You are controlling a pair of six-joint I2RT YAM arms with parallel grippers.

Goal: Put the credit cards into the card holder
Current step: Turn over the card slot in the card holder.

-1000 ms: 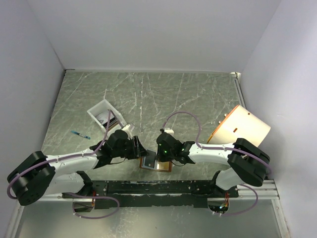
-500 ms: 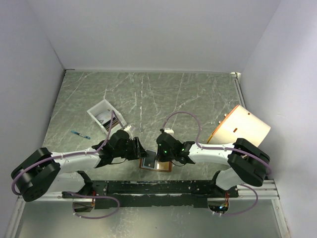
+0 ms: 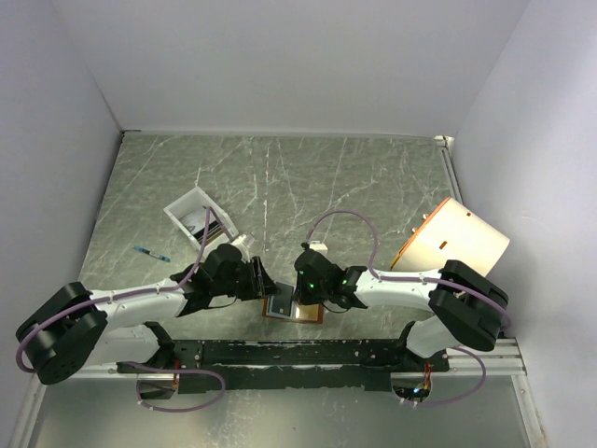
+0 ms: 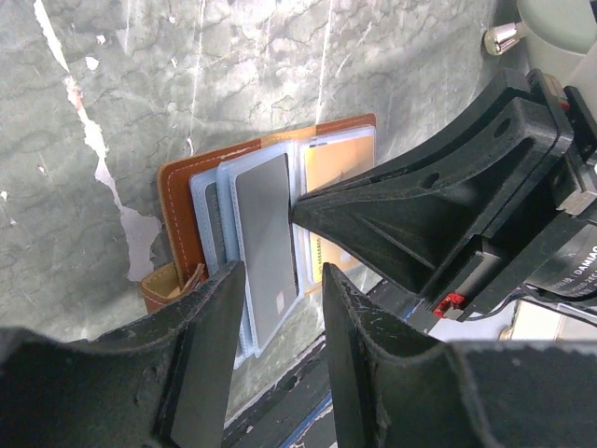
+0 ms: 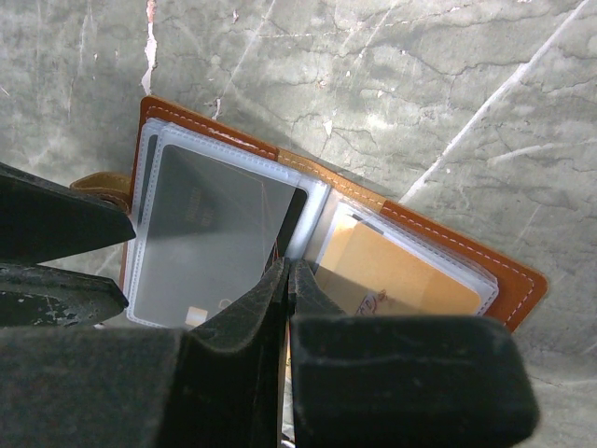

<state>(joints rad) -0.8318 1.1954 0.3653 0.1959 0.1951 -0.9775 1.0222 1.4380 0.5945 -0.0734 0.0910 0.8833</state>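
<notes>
card holder (image 3: 292, 307) lies open at the middle of the counter's (image 3: 326, 177) near edge, right between the two arms. progress, as i read it: a gold card (image 5: 401, 275) is seated in a clear sleeve on one leaf. a dark card (image 5: 210, 238) sits in a sleeve on the other leaf, and that sleeve fans out past the leather edge, so this card may be only part way home. white tray (image 3: 177, 207) stands toward the far left corner with something dark inside, too small to say whether more cards wait there. holder is not yet folded. pose: both arms reach low and inward, wrists meeting over the holder. left fingers (image 4: 205, 355) stand partly apart, straddling the lower end of the dark card's sleeve; cannot tell if they touch it. right fingers (image 5: 242, 336) are pressed together with nothing visible between them, tip down at the fold between the sleeves, probably pinning the holder flat.
</notes>
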